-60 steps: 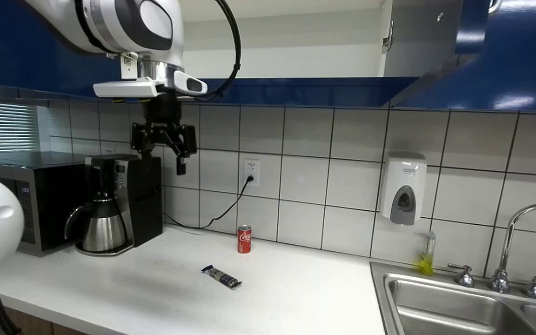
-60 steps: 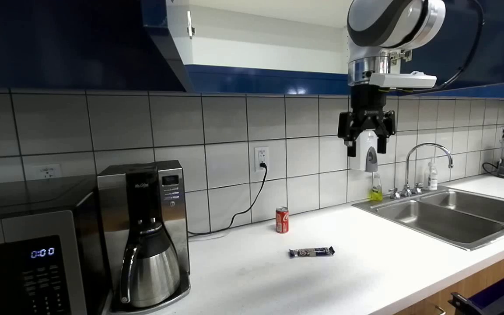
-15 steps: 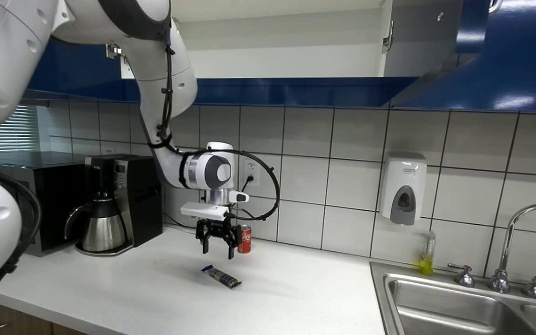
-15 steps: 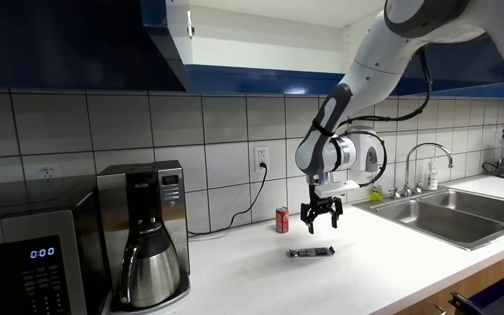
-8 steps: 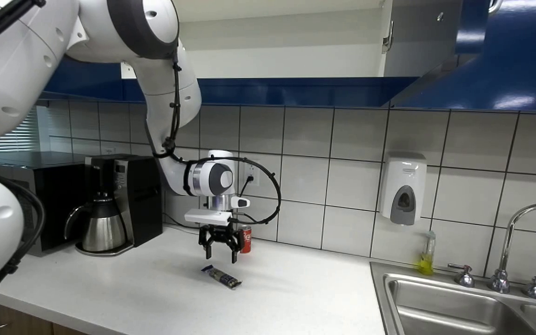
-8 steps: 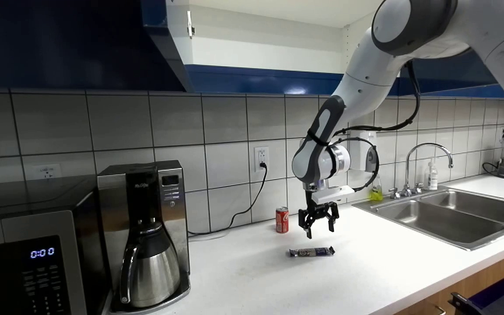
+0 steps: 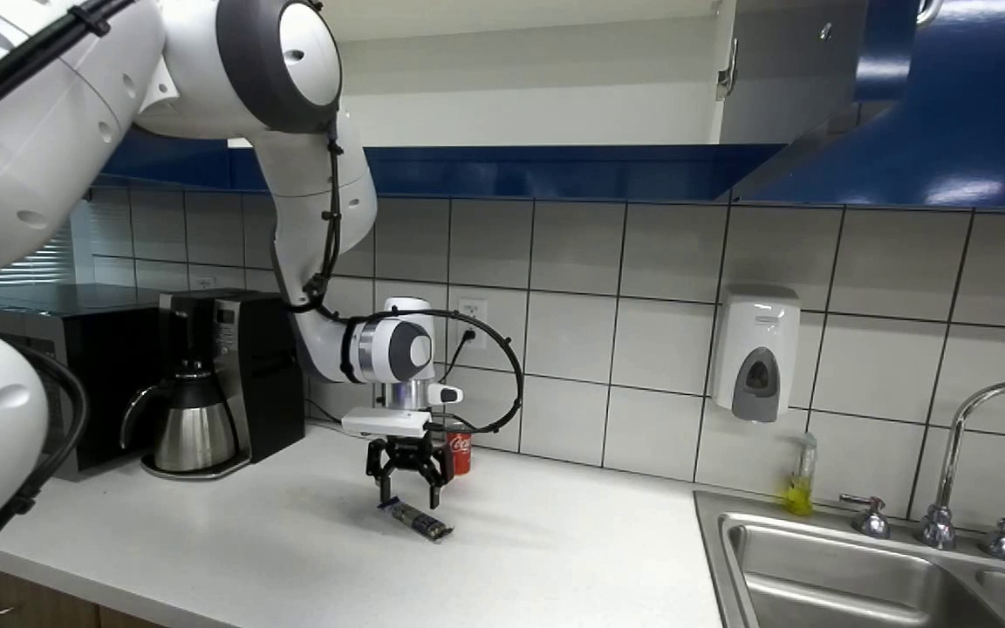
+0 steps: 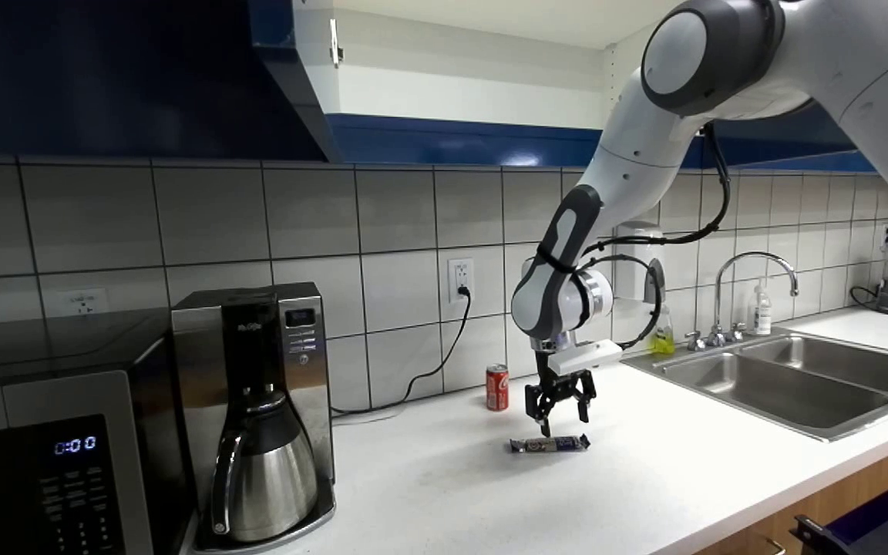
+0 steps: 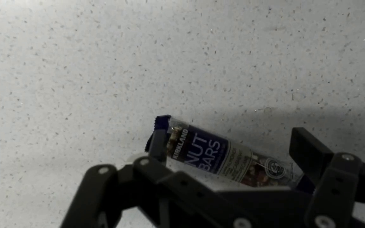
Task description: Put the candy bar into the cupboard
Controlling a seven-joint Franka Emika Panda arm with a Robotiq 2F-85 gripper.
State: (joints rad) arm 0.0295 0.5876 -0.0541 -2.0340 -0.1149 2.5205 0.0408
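The candy bar, a dark wrapped nut bar, lies flat on the white counter in both exterior views [image 7: 421, 522] [image 8: 550, 445]. In the wrist view the bar [image 9: 208, 150] lies slantwise between my fingers, each finger overlapping one of its ends. My gripper [image 7: 409, 501] [image 8: 565, 425] [image 9: 230, 142] points down just above the bar, open and empty. Whether a fingertip touches the bar, I cannot tell. The overhead cupboard [image 7: 555, 170] [image 8: 459, 139] has dark blue fronts and stands open, its white interior showing above. My arm covers part of it.
A red can [image 7: 461, 449] [image 8: 497, 387] stands behind the gripper. A coffee maker [image 7: 271, 375] [image 8: 274, 408] and a microwave [image 8: 66, 462] stand at one side, a sink [image 7: 843, 567] [image 8: 791, 378] at the other. A soap dispenser [image 7: 757, 353] hangs on the wall. An open cupboard door [image 7: 795, 74] sticks out.
My gripper has come down from up near the cupboard to just above the candy bar, still lowering over the last second. It stays open. The bar, can and cupboard have not moved.
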